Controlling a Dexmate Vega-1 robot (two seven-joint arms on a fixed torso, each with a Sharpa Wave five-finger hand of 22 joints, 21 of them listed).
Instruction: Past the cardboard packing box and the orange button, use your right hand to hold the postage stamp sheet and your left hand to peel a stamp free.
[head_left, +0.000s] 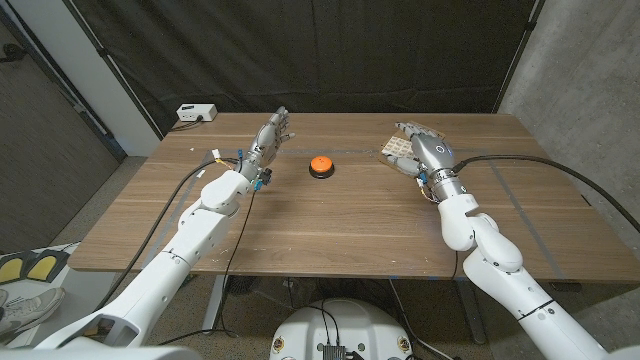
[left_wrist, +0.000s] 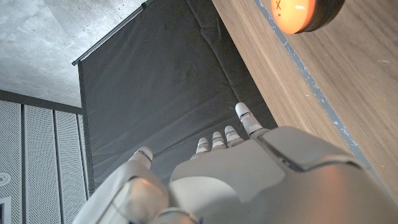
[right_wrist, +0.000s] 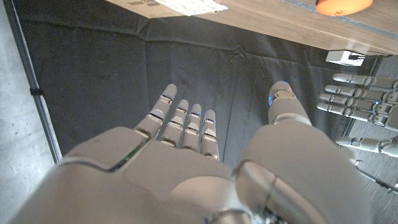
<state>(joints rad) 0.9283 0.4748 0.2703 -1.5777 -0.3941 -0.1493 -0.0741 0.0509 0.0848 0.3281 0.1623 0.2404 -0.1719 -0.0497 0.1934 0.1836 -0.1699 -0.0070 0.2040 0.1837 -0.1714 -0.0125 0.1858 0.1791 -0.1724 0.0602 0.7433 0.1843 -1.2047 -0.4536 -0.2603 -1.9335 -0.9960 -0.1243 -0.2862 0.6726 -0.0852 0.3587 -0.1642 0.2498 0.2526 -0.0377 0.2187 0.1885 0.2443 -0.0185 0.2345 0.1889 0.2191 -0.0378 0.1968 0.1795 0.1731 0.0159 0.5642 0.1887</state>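
My left hand (head_left: 268, 137) hung open, fingers spread, upper centre-left, left of the round orange button (head_left: 320, 165). My right hand (head_left: 423, 152) hovered open, holding nothing, over the white stamp sheet (head_left: 397, 152) on the cardboard box, upper right of centre.

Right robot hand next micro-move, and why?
Probably lower the right robot hand onto the stamp sheet to pin it. The robot hand is open with fingers spread, holding nothing, and the sheet lies on the cardboard box partly beneath it, right of the orange button.

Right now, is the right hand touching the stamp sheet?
No. In the head view the right hand overlaps the stamp sheet, but the right wrist view shows the sheet beyond the fingers.
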